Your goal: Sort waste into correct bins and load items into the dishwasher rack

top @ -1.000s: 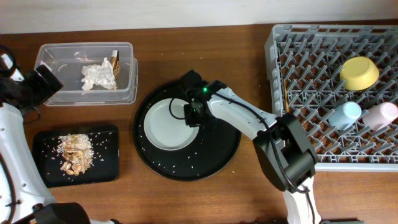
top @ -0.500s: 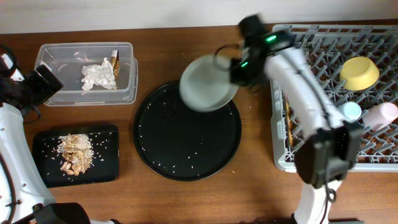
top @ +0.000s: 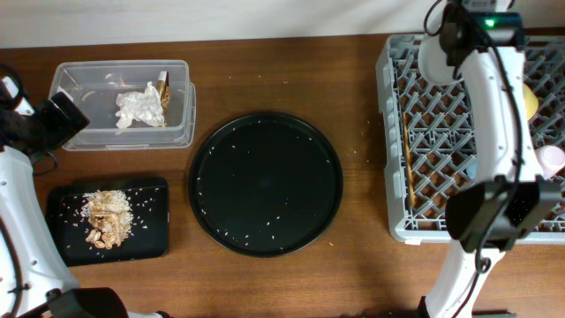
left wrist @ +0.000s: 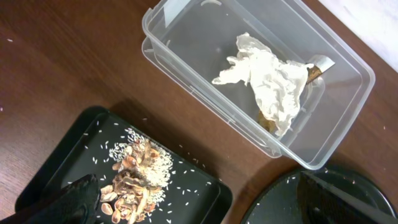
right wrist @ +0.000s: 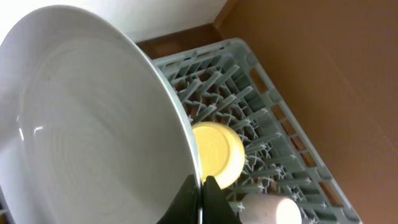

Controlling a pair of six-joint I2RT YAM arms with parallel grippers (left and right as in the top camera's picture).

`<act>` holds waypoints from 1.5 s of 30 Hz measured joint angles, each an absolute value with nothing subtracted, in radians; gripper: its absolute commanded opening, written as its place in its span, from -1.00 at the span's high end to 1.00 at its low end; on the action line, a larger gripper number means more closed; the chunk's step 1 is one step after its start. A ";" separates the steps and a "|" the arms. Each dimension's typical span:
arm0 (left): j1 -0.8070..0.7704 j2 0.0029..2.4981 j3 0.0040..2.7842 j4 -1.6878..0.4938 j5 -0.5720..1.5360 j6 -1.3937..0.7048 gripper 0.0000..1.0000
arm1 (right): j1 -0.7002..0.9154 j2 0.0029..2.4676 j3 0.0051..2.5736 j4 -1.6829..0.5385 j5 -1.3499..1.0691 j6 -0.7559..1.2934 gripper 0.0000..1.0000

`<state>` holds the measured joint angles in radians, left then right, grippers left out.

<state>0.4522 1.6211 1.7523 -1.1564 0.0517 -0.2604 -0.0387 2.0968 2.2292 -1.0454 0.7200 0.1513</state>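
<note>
**Overhead.** The right claw [top: 452, 42] is pressed together on the rim of 1 grey plate [top: 434, 60]. The plate hangs tilted, near upright, over the far left part of the rack [top: 389, 132]. The pegs that must take the plate lie straight below the claw. The next move probably turns on lining the plate's edge up with a peg row before it goes down. Nearer than the claw, 1 pair of chopsticks [top: 408, 163] lies lengthwise along the rack's left wall. To the claw's right sit 1 yellow bowl [top: 532, 99] and 1 pink cup [top: 553, 159]; any other cup is covered by the arm. Well apart to the claw's left, 1 round black tray [top: 265, 185] rests on the surface [top: 353, 88], bare but for crumbs. The left claw [top: 66, 115] hovers just beside 1 clear tub [top: 181, 124], far from the rack, so the right arm is the nearer one.

**Left wrist.** The left claw is spread wide and holds nothing. Ahead of it, the tub holds 1 napkin [left wrist: 267, 78] and 1 wrapper [left wrist: 316, 70]. Below it, 1 shallow black tray [left wrist: 68, 143] carries 1 heap of food scraps [left wrist: 134, 180].

**Right wrist.** The plate is pinched at its rim between the fingers [right wrist: 217, 205]. Beyond the claw, the bowl and the cup lie in the rack.
</note>
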 measured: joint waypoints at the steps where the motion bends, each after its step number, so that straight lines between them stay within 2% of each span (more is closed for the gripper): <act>1: 0.452 1.621 1.752 -1.157 0.053 -0.260 -0.98 | -0.039 2.127 2.226 -1.026 0.732 0.120 0.92; 4: 0.452 1.621 1.752 -1.156 0.052 -0.260 -0.98 | -0.039 2.167 2.224 -0.955 0.770 0.008 0.91; 10: 0.452 1.621 1.752 -1.156 0.052 -0.260 -0.98 | -0.039 2.205 2.224 -0.965 0.778 -0.027 0.90; 11: 0.452 1.621 1.752 -1.156 0.052 -0.260 -0.98 | -0.038 2.217 2.224 -0.978 0.772 -0.027 0.65; 12: 0.452 1.621 1.752 -1.156 0.052 -0.260 -0.98 | -0.035 2.217 2.224 -0.987 0.769 -0.025 0.14; 13: 0.452 1.621 1.752 -1.156 0.052 -0.260 -0.98 | -0.028 2.217 2.224 -1.009 0.765 -0.006 -0.62; 15: 0.452 1.621 1.752 -1.156 0.052 -0.260 -0.98 | 0.007 2.216 2.224 -1.039 0.760 0.051 -0.99; 19: 0.452 1.621 1.752 -1.156 0.052 -0.260 -0.98 | 0.073 2.088 2.214 -1.112 0.696 0.105 -0.97; 23: 0.452 1.621 1.752 -1.155 0.053 -0.260 -0.98 | 0.075 1.716 2.216 -1.367 0.490 0.245 -0.97; 27: 0.452 1.621 1.752 -1.157 0.052 -0.260 -0.98 | 0.075 1.518 2.219 -1.672 0.290 0.312 -0.97; 28: 0.452 1.621 1.752 -1.155 0.052 -0.260 -0.98 | 0.075 1.488 2.207 -1.693 0.234 0.305 -0.97; 30: 0.452 1.621 1.752 -1.155 0.052 -0.260 -0.98 | 0.075 1.377 2.105 -1.693 0.113 0.281 -0.96; 35: 0.452 1.621 1.752 -1.153 0.053 -0.260 -0.98 | 0.075 1.033 1.596 -1.693 -0.107 0.261 -0.97; 38: 0.452 1.621 1.752 -1.156 0.052 -0.260 -0.98 | 0.075 1.003 1.407 -1.693 -0.141 0.258 -0.97; 41: 0.452 1.621 1.752 -1.156 0.052 -0.260 -0.98 | 0.075 1.077 1.387 -1.692 -0.145 0.257 -0.97; 45: 0.452 1.621 1.752 -1.156 0.052 -0.260 -0.99 | 0.074 1.151 1.383 -1.579 -0.175 0.255 -0.97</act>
